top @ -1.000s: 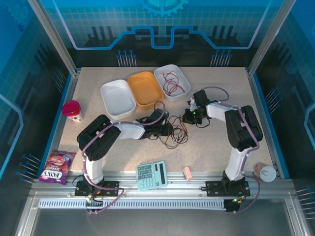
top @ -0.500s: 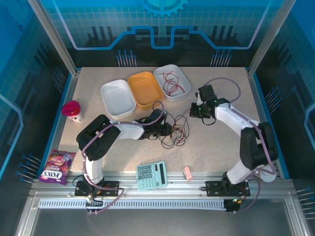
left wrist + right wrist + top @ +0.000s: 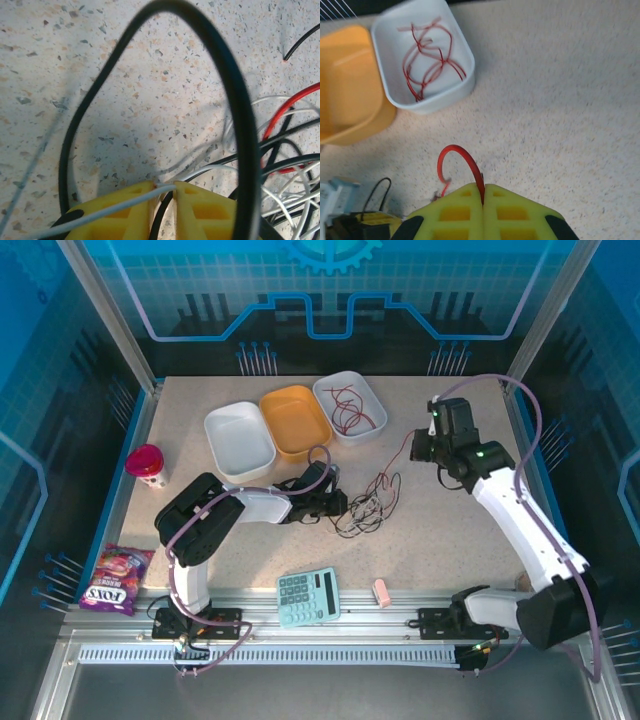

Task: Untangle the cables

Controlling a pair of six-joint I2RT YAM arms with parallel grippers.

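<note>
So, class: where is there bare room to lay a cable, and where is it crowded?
Free: far right corner beside the white tray; near left, between snack packet and calculator. Crowded: mid-table, where left gripper and right gripper hold the cable tangle.

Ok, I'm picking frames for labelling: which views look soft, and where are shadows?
Left wrist: near black cable loop and pinched white cable blurred, table grain sharp, faint shadows. Right wrist: fingers pinching the red cable slightly soft. Top external: evenly lit, sharp.
</note>
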